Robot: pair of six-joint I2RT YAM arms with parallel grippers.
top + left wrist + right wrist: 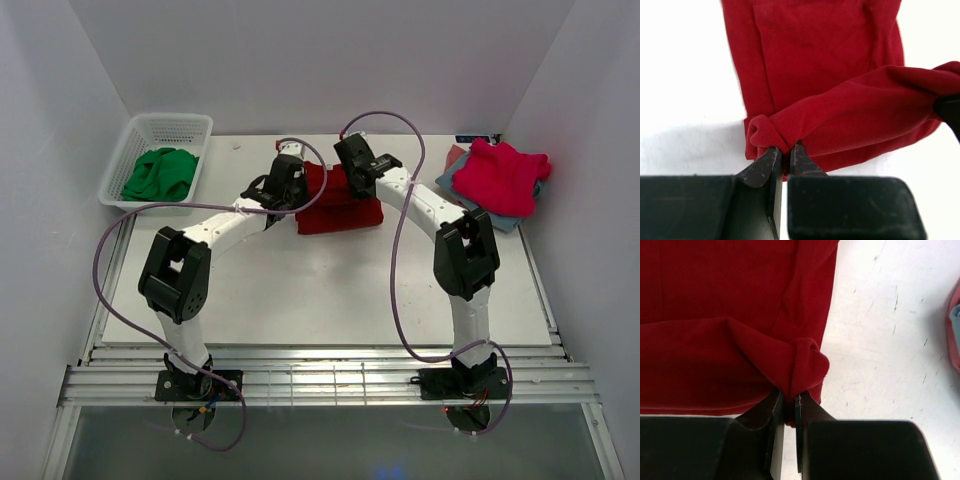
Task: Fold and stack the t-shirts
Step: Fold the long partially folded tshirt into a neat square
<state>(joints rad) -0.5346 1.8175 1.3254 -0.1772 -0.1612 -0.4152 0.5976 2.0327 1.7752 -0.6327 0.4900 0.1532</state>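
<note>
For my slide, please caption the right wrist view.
Right end effector pinches a bunched fold of the dark red t-shirt.

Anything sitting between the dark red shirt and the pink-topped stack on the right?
Nothing visible lies there: between the dark red shirt and the stack is bare table, crossed only by the right arm above it.

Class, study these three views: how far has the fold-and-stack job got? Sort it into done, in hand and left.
Done: a pink-red shirt lies on grey-blue cloth at the far right. In hand: the left gripper and right gripper each pinch an edge of the partly folded dark red t-shirt. Left: finishing that fold, then stacking it; green cloth sits in the basket.
</note>
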